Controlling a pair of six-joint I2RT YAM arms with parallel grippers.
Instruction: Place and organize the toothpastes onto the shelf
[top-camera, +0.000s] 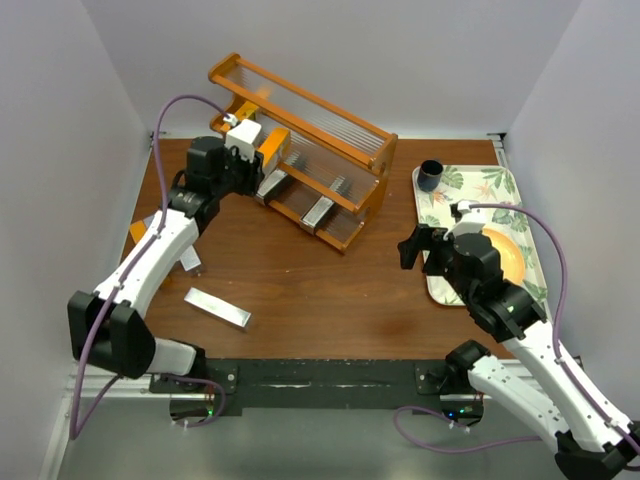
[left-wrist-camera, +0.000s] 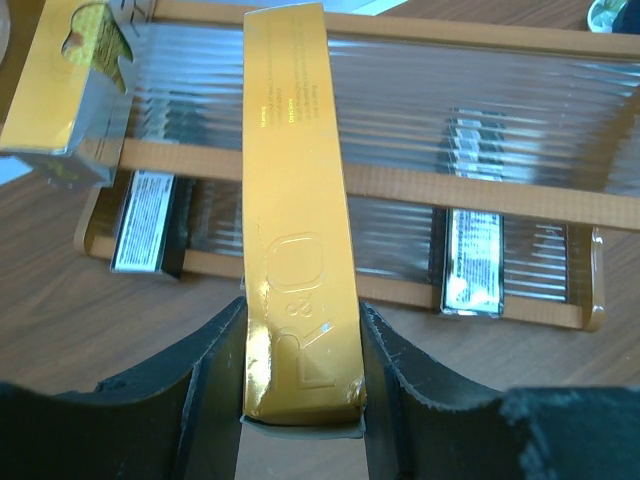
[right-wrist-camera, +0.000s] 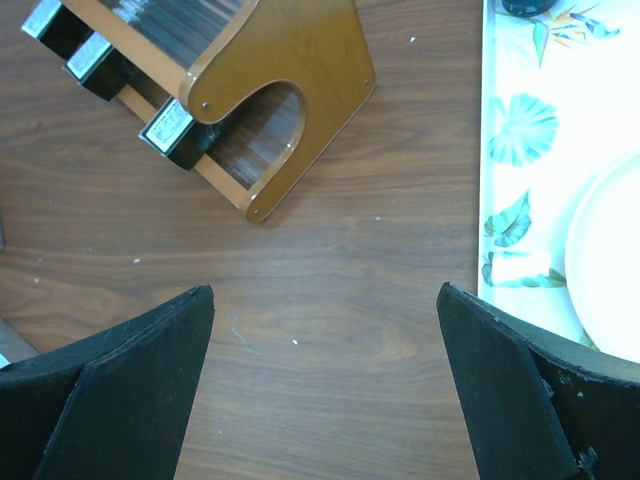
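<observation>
My left gripper (left-wrist-camera: 303, 400) is shut on the near end of a shiny orange toothpaste carton (left-wrist-camera: 295, 220), which reaches out over the shelf (left-wrist-camera: 450, 190). In the top view that gripper (top-camera: 252, 160) sits at the shelf's (top-camera: 300, 140) left end. Three silver cartons (left-wrist-camera: 145, 220) (left-wrist-camera: 475, 260) lie on the lowest tier, and another orange carton (left-wrist-camera: 65, 90) rests at the upper left. One silver carton (top-camera: 217, 307) lies loose on the table. My right gripper (top-camera: 412, 247) stands open over bare table, holding nothing.
A leaf-patterned tray (top-camera: 440, 200) at the right holds a yellow plate (top-camera: 505, 255) and a dark cup (top-camera: 430, 175). More cartons lie beside the left arm, one silver (top-camera: 190, 258) and one orange (top-camera: 138, 232). The shelf's side panel (right-wrist-camera: 290, 60) shows in the right wrist view.
</observation>
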